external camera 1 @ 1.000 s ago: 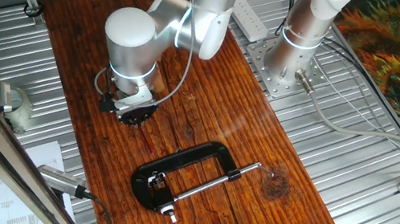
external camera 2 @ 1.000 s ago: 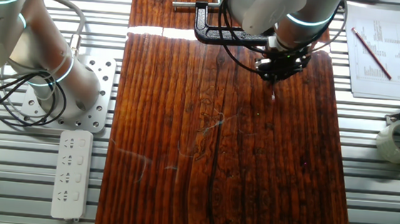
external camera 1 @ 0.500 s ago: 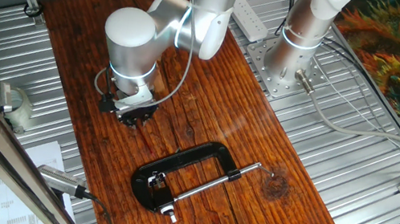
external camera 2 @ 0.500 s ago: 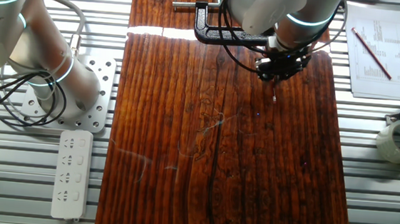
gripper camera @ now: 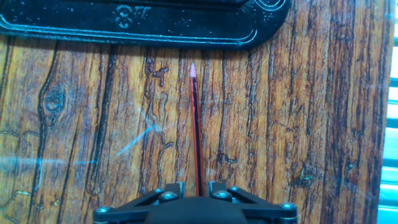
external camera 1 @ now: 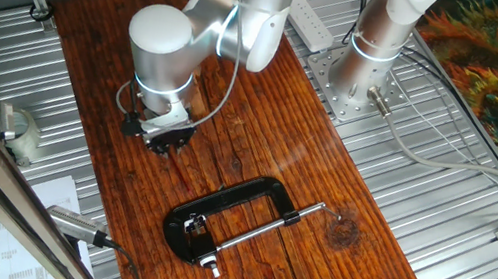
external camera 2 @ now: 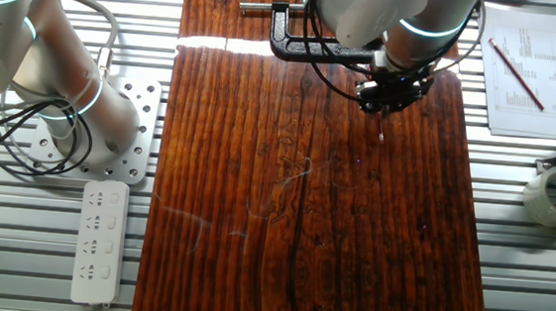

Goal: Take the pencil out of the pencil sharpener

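The gripper [gripper camera: 196,186] is easing open on the pencil [gripper camera: 196,130]. In the hand view the thin dark-red shaft rises from between the two fingertips at the bottom centre of the frame and ends in a pale pink point just short of the black C-clamp [gripper camera: 143,28] along the top edge. The pencil's whole visible length is bare, with no metal block on it. So it appears to be already free of the pencil sharpener [external camera 1: 197,223], which I take to be the small pale speck in the clamp's mouth in the lower middle of one fixed view, though it is too small to be sure. Compared with a second ago, the gripper [external camera 1: 167,143] is slightly wider open there, its fingers easing apart rather than drawn in, and the wrist above it has crept slightly toward the upper left of the frame, away from the C-clamp [external camera 1: 250,195]. In the other fixed view the gripper [external camera 2: 389,103] hangs over the wooden board [external camera 2: 253,223] near the upper right, just below the clamp [external camera 2: 311,49], and has hardly shifted. I judge that the grip has only just been loosened and the pull-out is done or nearly so. What seems left is opening fully and backing the gripper clear of the pencil.
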Tool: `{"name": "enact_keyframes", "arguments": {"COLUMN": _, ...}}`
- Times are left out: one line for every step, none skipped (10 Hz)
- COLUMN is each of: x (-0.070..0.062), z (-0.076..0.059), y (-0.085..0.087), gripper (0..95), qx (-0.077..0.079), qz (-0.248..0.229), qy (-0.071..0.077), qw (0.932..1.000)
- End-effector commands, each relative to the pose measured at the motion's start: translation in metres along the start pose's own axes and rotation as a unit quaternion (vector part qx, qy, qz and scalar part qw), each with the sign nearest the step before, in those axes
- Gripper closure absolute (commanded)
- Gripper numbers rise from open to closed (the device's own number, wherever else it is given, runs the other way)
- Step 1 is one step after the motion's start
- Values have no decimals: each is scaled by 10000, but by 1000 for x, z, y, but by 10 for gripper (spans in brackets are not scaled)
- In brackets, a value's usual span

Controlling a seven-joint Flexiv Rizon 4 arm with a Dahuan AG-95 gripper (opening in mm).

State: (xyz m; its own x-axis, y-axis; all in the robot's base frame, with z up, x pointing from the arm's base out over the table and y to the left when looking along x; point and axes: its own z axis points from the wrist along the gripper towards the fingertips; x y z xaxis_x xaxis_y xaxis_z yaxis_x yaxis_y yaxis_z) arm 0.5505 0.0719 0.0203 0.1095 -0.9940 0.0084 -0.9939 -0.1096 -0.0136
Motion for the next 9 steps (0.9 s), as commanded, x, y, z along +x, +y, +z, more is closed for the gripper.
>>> {"name": "enact_keyframes", "arguments": {"x": 0, "z": -5, "y": -1, "gripper": 760, "qx": -12, "qz": 70, "qy": -4, "qw": 10000}}
{"name": "enact_keyframes", "arguments": {"x": 0, "z": -9, "y": -1, "gripper": 950, "qx": -15, "qz": 210, "qy": -8, "qw": 9998}}
{"name": "enact_keyframes", "arguments": {"x": 0, "z": -10, "y": -1, "gripper": 950, "qx": -15, "qz": 237, "qy": -9, "qw": 9997}}
{"name": "enact_keyframes", "arguments": {"x": 0, "z": -14, "y": -2, "gripper": 950, "qx": -16, "qz": 515, "qy": -13, "qw": 9987}}
{"name": "enact_keyframes", "arguments": {"x": 2, "z": -21, "y": -2, "gripper": 950, "qx": -21, "qz": 1144, "qy": 23, "qw": 9934}}
{"name": "enact_keyframes", "arguments": {"x": 3, "z": -25, "y": -2, "gripper": 950, "qx": -44, "qz": 1599, "qy": -43, "qw": 9871}}
{"name": "enact_keyframes", "arguments": {"x": 5, "z": -30, "y": -2, "gripper": 950, "qx": -188, "qz": 2189, "qy": -224, "qw": 9753}}
{"name": "enact_keyframes", "arguments": {"x": 13, "z": -39, "y": -4, "gripper": 950, "qx": -279, "qz": 2763, "qy": -254, "qw": 9603}}
{"name": "enact_keyframes", "arguments": {"x": 22, "z": -47, "y": -4, "gripper": 950, "qx": -280, "qz": 3153, "qy": -235, "qw": 9483}}
